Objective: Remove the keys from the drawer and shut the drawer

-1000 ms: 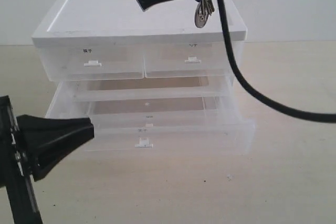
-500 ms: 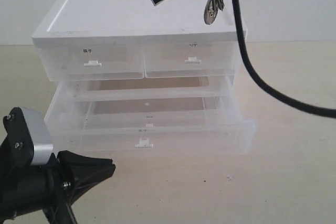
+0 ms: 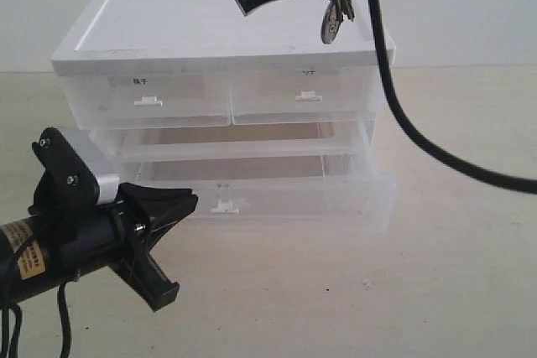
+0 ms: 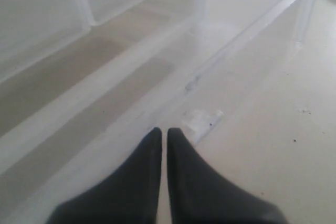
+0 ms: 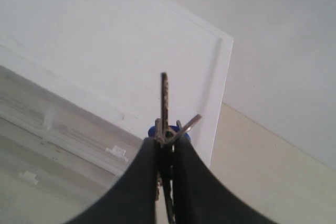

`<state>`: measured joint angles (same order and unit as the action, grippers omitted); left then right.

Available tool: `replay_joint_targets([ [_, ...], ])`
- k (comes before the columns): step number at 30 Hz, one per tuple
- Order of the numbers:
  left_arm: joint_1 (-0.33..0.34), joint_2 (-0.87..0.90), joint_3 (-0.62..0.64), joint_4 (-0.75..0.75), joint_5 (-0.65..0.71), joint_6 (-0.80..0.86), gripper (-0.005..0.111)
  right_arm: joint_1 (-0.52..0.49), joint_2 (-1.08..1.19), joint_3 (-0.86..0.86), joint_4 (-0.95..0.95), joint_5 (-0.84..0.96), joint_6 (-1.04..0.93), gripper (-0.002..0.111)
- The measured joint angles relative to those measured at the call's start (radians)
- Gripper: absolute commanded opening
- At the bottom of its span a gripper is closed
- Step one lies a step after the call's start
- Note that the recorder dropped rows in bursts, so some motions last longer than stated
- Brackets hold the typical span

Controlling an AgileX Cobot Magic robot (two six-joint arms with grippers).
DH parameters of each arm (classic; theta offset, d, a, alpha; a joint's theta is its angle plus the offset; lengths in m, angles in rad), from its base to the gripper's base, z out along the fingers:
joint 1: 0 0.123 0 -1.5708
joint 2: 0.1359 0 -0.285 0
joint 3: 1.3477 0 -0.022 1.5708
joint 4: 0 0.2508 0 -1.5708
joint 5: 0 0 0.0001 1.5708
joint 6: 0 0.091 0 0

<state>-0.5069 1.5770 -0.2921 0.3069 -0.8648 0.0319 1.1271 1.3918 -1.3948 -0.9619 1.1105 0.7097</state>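
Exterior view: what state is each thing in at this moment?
keys, hanging from the right gripper above the cabinet
right gripper, shut on the keys
bottom drawer, shut
left gripper, fingers shut, tips near the middle drawer's front
middle drawer, clearly pulled out
top-left drawer, shut
top-right drawer, shut

Table: pale beige, matte, with a few dark specks on the bare area. One item stands on it, a white-topped translucent cabinet, upright.
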Motion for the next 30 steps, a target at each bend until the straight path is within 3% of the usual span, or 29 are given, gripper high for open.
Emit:
replay_joint_targets([
  [13, 0.000, 0.096, -0.158, -0.023, -0.003, 0.007, 0.005, 0.000, 0.000, 0.000, 0.000, -0.043, -0.039, 0.000],
  [30, 0.000, 0.179, -0.194, -0.040, 0.044, 0.035, 0.005, 0.000, 0.000, 0.002, 0.002, -0.047, -0.071, 0.000],
])
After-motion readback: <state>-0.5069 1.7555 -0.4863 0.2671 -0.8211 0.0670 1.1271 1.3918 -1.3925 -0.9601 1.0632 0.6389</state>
